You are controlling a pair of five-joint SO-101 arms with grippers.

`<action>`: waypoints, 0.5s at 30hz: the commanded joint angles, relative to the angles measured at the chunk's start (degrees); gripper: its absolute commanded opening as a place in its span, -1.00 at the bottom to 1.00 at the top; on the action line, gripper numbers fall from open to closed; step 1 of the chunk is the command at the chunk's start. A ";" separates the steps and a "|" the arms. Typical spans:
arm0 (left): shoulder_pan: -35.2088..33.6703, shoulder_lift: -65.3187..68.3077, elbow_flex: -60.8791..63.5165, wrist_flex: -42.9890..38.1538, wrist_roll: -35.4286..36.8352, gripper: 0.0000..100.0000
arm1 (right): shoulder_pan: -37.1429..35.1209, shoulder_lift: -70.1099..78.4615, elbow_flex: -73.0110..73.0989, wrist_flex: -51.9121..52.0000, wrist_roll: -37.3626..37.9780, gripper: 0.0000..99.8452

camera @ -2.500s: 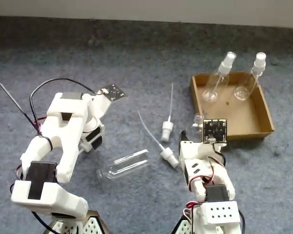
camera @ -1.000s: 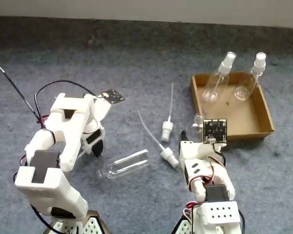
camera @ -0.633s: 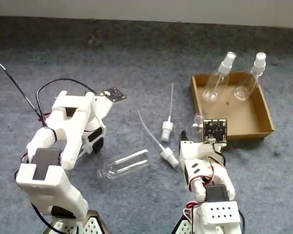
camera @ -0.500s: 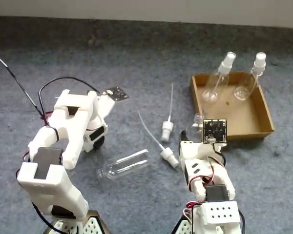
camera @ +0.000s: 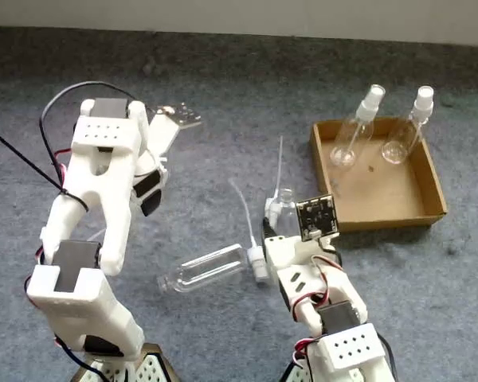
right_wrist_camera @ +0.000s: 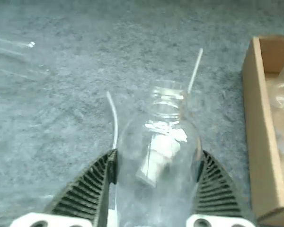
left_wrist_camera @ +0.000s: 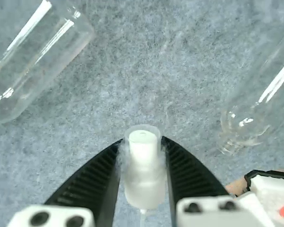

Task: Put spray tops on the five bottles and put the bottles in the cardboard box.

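**Both claws loaded, two bottles in the box**

The box (camera: 382,191) holds a capped bottle (camera: 354,131) and a second capped bottle (camera: 408,127). Both lie with their white spray heads over the box's far wall.

Just off the box corner nearest the right arm is the held bottle (right_wrist_camera: 156,137), clear and without a top. The right claw (right_wrist_camera: 156,161) is closed on it, with a ribbed black jaw pressed to each side of the body. The bottle's open neck points away from the wrist.

Just beside the held bottle, on the side away from the box, lies the near top (camera: 272,208). Its thin tube runs roughly along the line of the box's side wall. The far top (camera: 257,263) lies farther from the box, at the base end of the loose bottle (camera: 203,270). That bottle lies on its side on the grey carpeted worktop (camera: 223,95).

The left claw (left_wrist_camera: 142,144) is nearly closed and pinches the held top (left_wrist_camera: 142,165), a white spray head, between its jaws. In the high view this claw (camera: 151,195) is well apart from the box, beyond the loose bottle. Its wrist view shows a clear bottle (left_wrist_camera: 33,61) and another clear bottle (left_wrist_camera: 260,99) lying on the worktop; I cannot tell which bottles these are.
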 commanded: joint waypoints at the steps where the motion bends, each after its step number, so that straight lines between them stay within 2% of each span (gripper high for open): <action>1: 3.47 -4.18 -5.32 4.04 8.18 -0.96 | -1.89 -0.84 3.74 -6.29 -0.18 -0.72; 10: 13.76 -20.97 -5.14 3.78 15.47 -0.96 | -1.98 -0.84 3.65 -7.34 -0.18 -0.72; 15: 15.34 -28.79 -5.49 3.60 17.58 -0.96 | -5.23 -0.84 3.56 -10.42 -0.18 -0.72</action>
